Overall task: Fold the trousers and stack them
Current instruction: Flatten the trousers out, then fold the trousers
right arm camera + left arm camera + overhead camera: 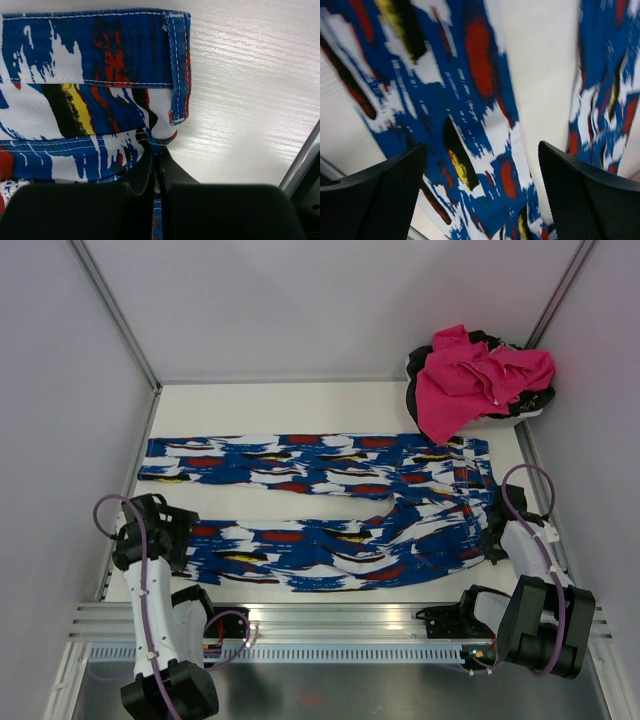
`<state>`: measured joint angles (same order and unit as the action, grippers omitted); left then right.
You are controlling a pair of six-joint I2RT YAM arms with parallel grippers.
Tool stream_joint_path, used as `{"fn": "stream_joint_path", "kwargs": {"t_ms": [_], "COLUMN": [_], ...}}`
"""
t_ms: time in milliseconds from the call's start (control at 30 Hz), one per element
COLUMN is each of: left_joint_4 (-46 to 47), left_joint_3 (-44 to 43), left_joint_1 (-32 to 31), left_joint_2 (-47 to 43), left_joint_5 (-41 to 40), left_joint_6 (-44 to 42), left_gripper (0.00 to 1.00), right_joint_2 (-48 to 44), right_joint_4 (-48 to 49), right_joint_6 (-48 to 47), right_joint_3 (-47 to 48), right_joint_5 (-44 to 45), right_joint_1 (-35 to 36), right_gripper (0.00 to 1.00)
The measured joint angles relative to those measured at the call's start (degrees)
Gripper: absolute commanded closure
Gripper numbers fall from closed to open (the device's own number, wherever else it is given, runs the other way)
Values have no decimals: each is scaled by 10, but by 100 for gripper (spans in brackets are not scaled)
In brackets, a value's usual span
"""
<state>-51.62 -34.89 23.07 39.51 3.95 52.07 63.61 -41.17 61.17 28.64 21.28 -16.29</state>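
Note:
The trousers point(330, 480), royal blue with white, red, black and yellow blotches, lie spread flat on the white table point(300, 405), legs pointing left and waist at the right. My left gripper point(172, 538) hovers open over the near leg's cuff end; in the left wrist view its fingers point(380, 195) stand wide apart above the fabric point(485, 75), holding nothing. My right gripper point(495, 535) is at the near corner of the waist. In the right wrist view it point(156, 152) is shut on a pinched fold of the trousers point(100, 75) just below a belt loop point(180, 65).
A pink garment point(470, 380) lies heaped on a black-and-white item at the back right corner. An aluminium rail point(330, 625) runs along the near edge. Grey walls close in the left, back and right sides. Bare table point(250, 100) shows right of the waist.

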Motion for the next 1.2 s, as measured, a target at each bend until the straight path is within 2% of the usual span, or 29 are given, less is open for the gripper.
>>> {"fn": "stream_joint_path", "kwargs": {"t_ms": [167, 267, 500, 700, 867, 967, 1100, 1167, 1200], "left_joint_4": [-64, -69, -53, -30, 14, 39, 71, 83, 92], "left_joint_3": [-1, 2, 55, 63, 84, 84, 89, 91, 90], "left_joint_1": [0, 1, 1, 1, 1, 1, 1, 1, 1], "left_joint_2": [26, 56, 110, 154, 174, 173, 175, 179, 184], "left_joint_5": [-126, -166, -214, -250, -253, -254, -248, -244, -241], "left_joint_6": [112, 156, 196, 212, 207, 195, 179, 172, 170], "left_gripper": [6, 6, 5, 5, 11, 26, 51, 65, 80], "right_joint_2": [22, 43, 66, 67, 66, 62, 58, 56, 55], "right_joint_4": [-2, -9, -15, -14, -14, -15, -14, -14, -14], "right_joint_6": [-8, -12, -29, -34, -35, -35, -34, -33, -33], "right_joint_3": [11, 24, 38, 39, 39, 39, 37, 36, 36], "right_joint_5": [0, 0, 0, 0, 0, 0, 1, 1, 2], "right_joint_1": [0, 0, 0, 0, 0, 0, 0, 0, 0], "right_gripper": [100, 100, 100, 100, 100, 100, 100, 100, 100]}}
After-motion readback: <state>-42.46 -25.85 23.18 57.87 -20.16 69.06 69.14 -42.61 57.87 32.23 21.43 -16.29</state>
